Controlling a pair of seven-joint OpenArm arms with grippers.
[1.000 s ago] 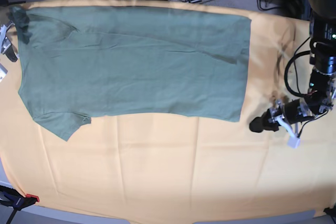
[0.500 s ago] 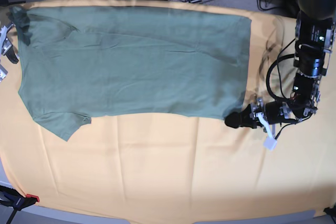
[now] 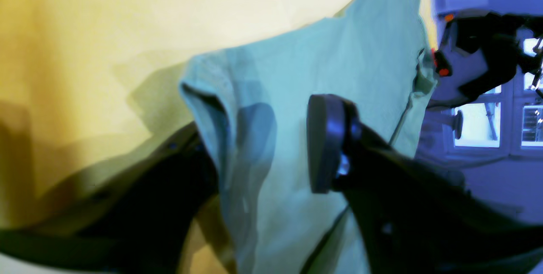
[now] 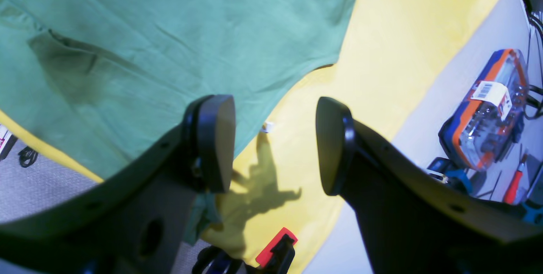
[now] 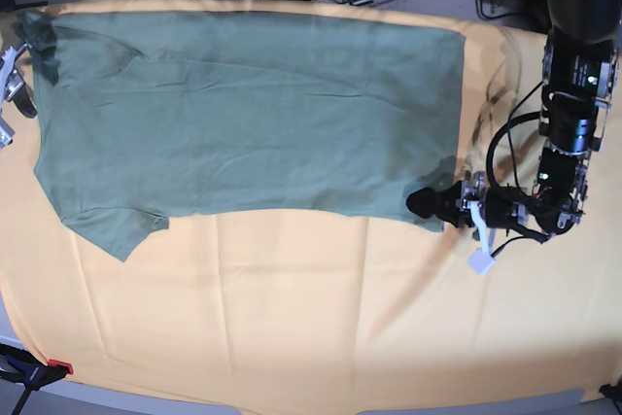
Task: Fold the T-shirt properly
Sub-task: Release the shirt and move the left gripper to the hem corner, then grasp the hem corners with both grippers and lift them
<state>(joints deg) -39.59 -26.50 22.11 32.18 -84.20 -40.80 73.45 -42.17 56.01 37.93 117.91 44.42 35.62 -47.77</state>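
Sage-green cotton, the T-shirt lies spread across the far half of the table's yellow-orange cloth, sleeves toward your right arm's side, hem toward your left arm's. One fold shows already in the base view: the far side is folded in over the body, one sleeve pointing at the near edge, so by the look of it the first side fold is done and the rest lies ahead of you.

Your left pincer sits at the near hem corner. Its wrist view shows the fingers spread apart with that corner humped up between them, not yet pinched. That reads as the opening grasp of the next fold.

Your right pincer hangs wide apart and empty above the shirt's edge and the bare cloth at the sleeve end, gripping nothing.

Left to do, as far as you can judge: close on the corner, take a matching hold at the other end, and make the remaining folds.
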